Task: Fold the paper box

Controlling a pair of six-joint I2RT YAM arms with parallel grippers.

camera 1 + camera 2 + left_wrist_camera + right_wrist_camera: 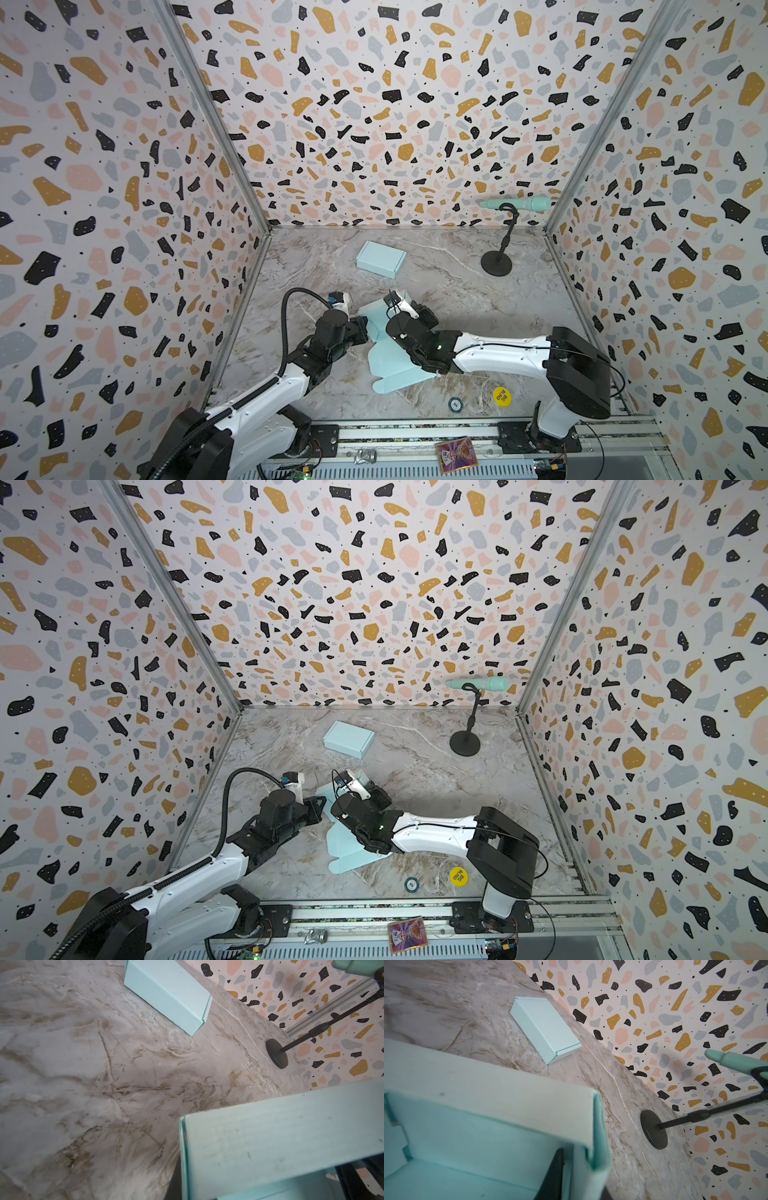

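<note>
Right wrist view shows one dark finger of the right gripper inside the half-built paper box, just beside the raised wall on the box's 3 o'clock side. The other finger is hidden by the card, so I cannot tell whether these jaws clamp that wall or stand free of it.

Across the box, the left gripper has its jaws closed on the edge of the opposite wall, at 9 o'clock of the box in both top views. That pale wall, seen close up, fills much of the left wrist view.

The box is held at least partly up off the marbled table, a little toward 6 o'clock of the table's middle. Its walls are partly upright at the 12 o'clock end, and its lid panel and flaps lie flat toward 6 o'clock.

A finished box of the same mint card lies closed at 12 o'clock, well apart. A black microphone stand holding a mint microphone stands at 2 o'clock, near the back corner. At 5 o'clock, near the front edge, lie a yellow sticker and a small round token.
</note>
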